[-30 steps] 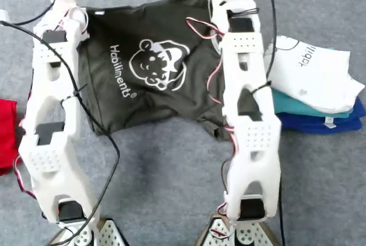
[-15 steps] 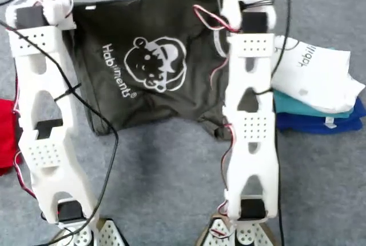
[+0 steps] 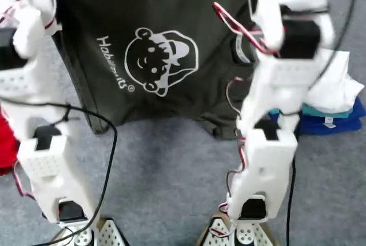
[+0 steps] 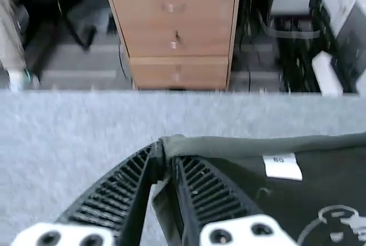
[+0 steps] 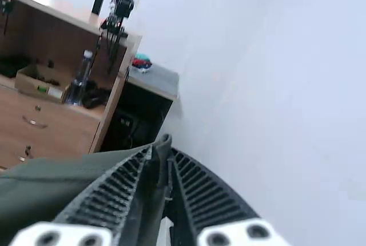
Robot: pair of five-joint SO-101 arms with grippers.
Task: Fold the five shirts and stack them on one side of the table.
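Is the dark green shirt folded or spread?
Spread open: the dark green shirt shows its whole printed front, with the left gripper and right gripper each pinching its far edge.

We see two arms of white plastic links, left arm (image 3: 35,166) and right arm (image 3: 267,154), with oval cut-outs, grids of small holes and black servos (image 3: 302,35). Thin red, white and black wires (image 3: 227,18) loop along the right arm, and a black cable (image 3: 116,143) hangs off the left. The left gripper (image 4: 163,157) and right gripper (image 5: 162,149) have black ribbed fingers (image 4: 203,186) on white mounts with dark screw holes.
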